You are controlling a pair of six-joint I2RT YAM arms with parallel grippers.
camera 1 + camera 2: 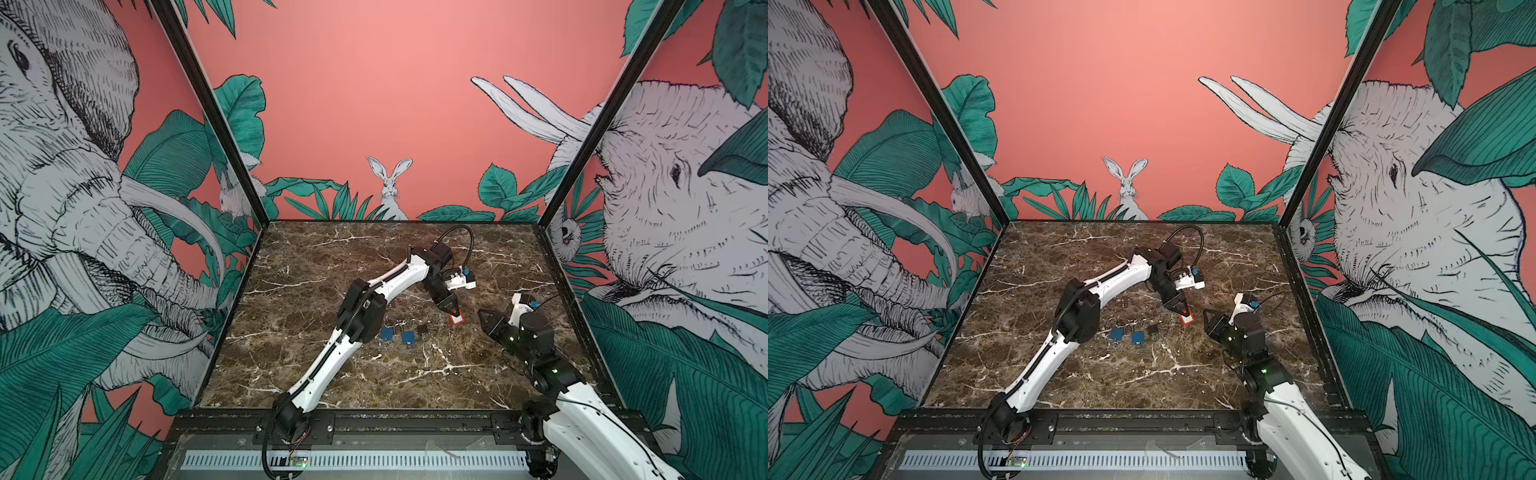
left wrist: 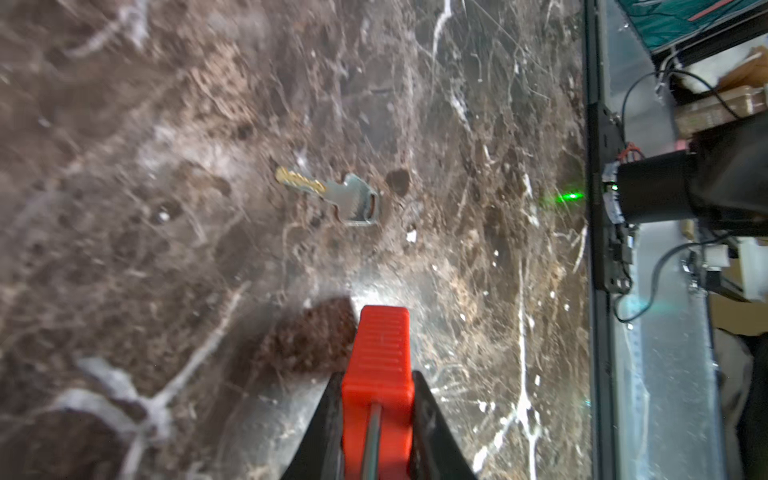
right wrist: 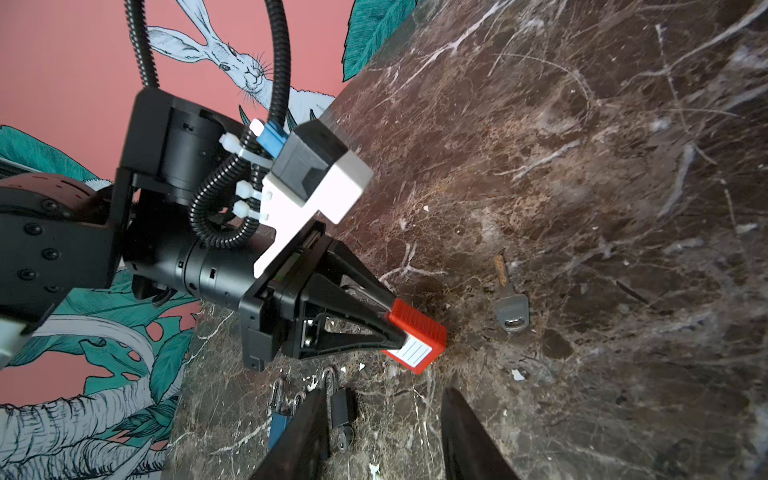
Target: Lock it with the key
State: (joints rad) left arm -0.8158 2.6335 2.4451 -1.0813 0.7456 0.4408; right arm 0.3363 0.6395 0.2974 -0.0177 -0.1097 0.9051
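Red padlock (image 2: 381, 332) clamped in left pincer (image 2: 377, 386), angled tableward; key (image 2: 332, 195) flat, head nearest.

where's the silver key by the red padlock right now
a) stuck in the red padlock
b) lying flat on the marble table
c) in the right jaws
b, the key lies flat on the table, apart from the red padlock that the left gripper holds in its jaws.
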